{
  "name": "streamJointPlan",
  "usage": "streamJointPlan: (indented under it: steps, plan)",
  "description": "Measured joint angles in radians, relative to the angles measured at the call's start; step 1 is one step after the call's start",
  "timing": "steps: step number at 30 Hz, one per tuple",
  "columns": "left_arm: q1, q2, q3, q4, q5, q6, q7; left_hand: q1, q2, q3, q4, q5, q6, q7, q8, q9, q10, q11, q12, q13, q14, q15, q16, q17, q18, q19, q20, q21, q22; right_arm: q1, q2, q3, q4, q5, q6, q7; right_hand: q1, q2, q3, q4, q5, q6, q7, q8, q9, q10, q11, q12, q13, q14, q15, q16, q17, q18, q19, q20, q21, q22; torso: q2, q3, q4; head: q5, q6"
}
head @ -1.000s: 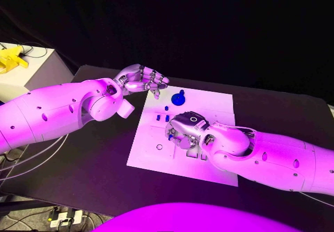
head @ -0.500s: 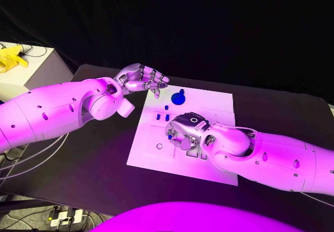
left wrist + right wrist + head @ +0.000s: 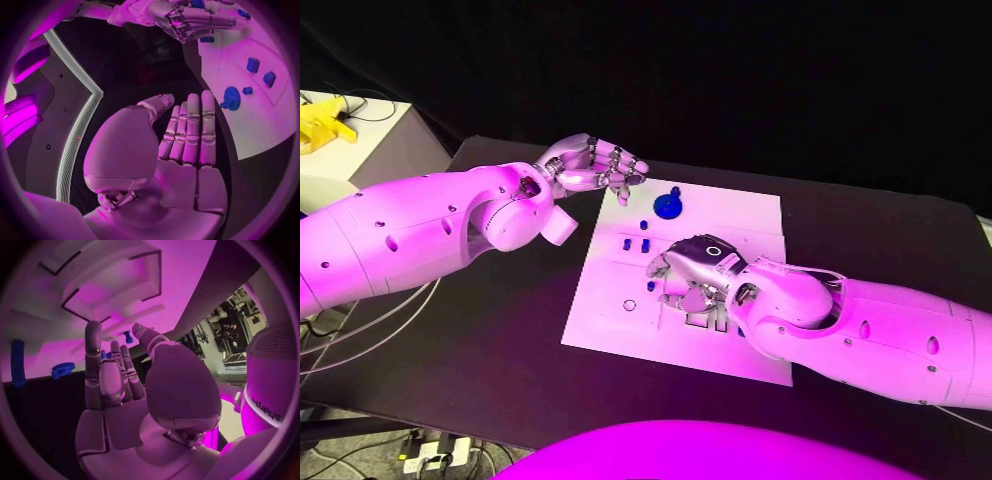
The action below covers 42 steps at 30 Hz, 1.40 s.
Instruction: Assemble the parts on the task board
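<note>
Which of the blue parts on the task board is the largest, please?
The round disc-shaped blue part near the task board's far edge, close to the left hand; most of the other blue parts are small pegs.

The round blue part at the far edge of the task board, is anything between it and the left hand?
Nothing visible. The left hand hovers off the task board's far left corner, holding nothing, and only bare board and table lie between it and the round blue part. The right hand works nearer the board's middle, out of that path.
</note>
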Motion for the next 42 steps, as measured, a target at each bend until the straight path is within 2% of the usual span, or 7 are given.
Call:
streamJointPlan:
  steps: [7, 12, 14, 20, 31, 35, 42]
  plan:
    - [0.0, 0.0, 0.0, -0.005, 0.0, -0.001, -0.001, 0.0, 0.0, 0.0, 0.0, 0.0, 0.0, 0.0, 0.0, -0.001, -0.005, 0.005, -0.007, 0.0, 0.0, 0.0, 0.0, 0.0, 0.0, 0.0, 0.0, 0.0, 0.0, 0.02, -0.059, 0.003, 0.016, 0.121, -0.063, 0.059, 0.043, 0.022, -0.073, 0.035, 0.092, 0.018, 0.011, -0.012, -0.006, 0.022, 0.005, 0.008, 0.005, -0.029, 0.01, -0.057, -0.103, 0.0, -0.011, 0.007, -0.04, -0.012, -0.001, 0.0, -0.0012, -0.005, 0.01]
    - [0.0, 0.0, -0.001, -0.01, 0.0, -0.001, -0.001, 0.0, 0.0, 0.0, 0.0, 0.0, 0.0, 0.0, 0.0, -0.001, -0.005, 0.005, -0.007, 0.0, 0.0, 0.0, -0.004, 0.0, 0.0, 0.0, 0.0, 0.0, 0.0, 0.058, -0.115, 0.005, 0.022, 0.373, -0.097, 0.154, 0.117, 0.025, 0.04, -0.009, 0.064, 0.048, 0.024, -0.019, -0.017, 0.047, 0.014, 0.008, -0.001, -0.142, 0.009, -0.303, -0.438, 0.0, -0.07, -0.006, -0.067, -0.011, -0.002, 0.0, -0.0013, -0.012, 0.022]
    - [0.0, 0.0, -0.002, -0.013, 0.0, -0.001, -0.001, 0.0, 0.0, 0.0, 0.0, 0.0, 0.0, 0.0, 0.0, -0.001, -0.005, 0.005, -0.007, 0.0, 0.0, 0.0, -0.004, 0.0, 0.0, 0.0, 0.0, 0.0, 0.0, 0.072, -0.138, 0.007, 0.025, 0.487, -0.098, 0.189, 0.133, 0.027, 0.076, -0.033, 0.056, 0.052, 0.028, -0.024, -0.021, 0.048, 0.015, 0.008, -0.002, -0.141, 0.008, -0.342, -0.471, 0.0, -0.08, -0.012, -0.048, 0.008, -0.002, 0.0001, -0.0019, -0.014, 0.027]
    - [0.0, 0.006, -0.005, -0.024, 0.0, -0.001, -0.001, 0.0, 0.0, 0.0, 0.0, 0.0, 0.0, 0.0, 0.0, -0.001, -0.005, 0.005, -0.007, 0.0, 0.0, 0.0, -0.004, 0.0, 0.0, 0.0, 0.0, 0.0, 0.0, 0.108, -0.213, 0.008, 0.038, 0.848, -0.081, 0.28, 0.131, 0.02, 0.15, -0.096, 0.047, 0.057, 0.032, -0.039, -0.035, 0.043, 0.018, 0.004, -0.002, -0.123, 0.005, -0.414, -0.504, 0.0, -0.135, -0.01, 0.02, 0.079, -0.004, 0.0018, -0.005, -0.018, 0.041]
    - [-0.001, 0.015, -0.008, -0.036, 0.0, 0.0, -0.001, 0.0, 0.0, 0.0, 0.0, 0.0, 0.0, 0.0, 0.0, -0.001, -0.005, 0.005, -0.008, 0.0, 0.0, 0.0, -0.004, 0.0, 0.0, 0.0, 0.0, 0.0, 0.0, 0.141, -0.28, 0.008, -0.004, 1.288, 0.033, 0.344, 0.034, 0.073, 0.166, -0.054, 0.0, 0.064, 0.021, -0.045, -0.037, 0.032, 0.01, 0.004, -0.003, -0.063, 0.0, -0.333, -0.385, 0.0, -0.099, 0.002, -0.008, 0.056, -0.005, 0.0073, -0.0102, -0.037, 0.056]
    - [-0.002, 0.016, -0.009, -0.039, 0.001, 0.0, -0.001, 0.0, 0.0, 0.0, 0.0, 0.0, 0.0, 0.0, 0.0, -0.001, -0.005, 0.005, -0.008, 0.0, 0.0, 0.0, -0.004, 0.0, 0.0, 0.0, 0.0, 0.0, 0.0, 0.149, -0.294, 0.008, -0.03, 1.37, 0.066, 0.352, 0.03, 0.077, 0.183, -0.071, 0.001, 0.062, 0.02, -0.048, -0.033, 0.032, 0.01, 0.004, -0.003, -0.058, -0.001, -0.285, -0.305, -0.001, -0.069, -0.006, -0.058, 0.015, -0.005, 0.007, -0.0101, -0.051, 0.062]
    - [-0.002, 0.018, -0.01, -0.042, 0.001, 0.001, -0.002, 0.0, 0.0, 0.0, 0.0, 0.0, 0.0, 0.0, 0.0, -0.002, -0.005, 0.005, -0.008, 0.0, 0.0, 0.0, -0.004, 0.0, 0.0, 0.0, 0.0, 0.0, 0.0, 0.153, -0.309, 0.008, -0.073, 1.381, 0.101, 0.354, 0.03, 0.077, 0.196, -0.115, 0.007, 0.052, 0.019, -0.054, -0.029, 0.014, 0.014, 0.004, -0.004, -0.182, 0.007, -0.522, -0.462, 0.0, -0.115, 0.003, -0.213, -0.092, -0.005, 0.0062, -0.0101, -0.07, 0.066]
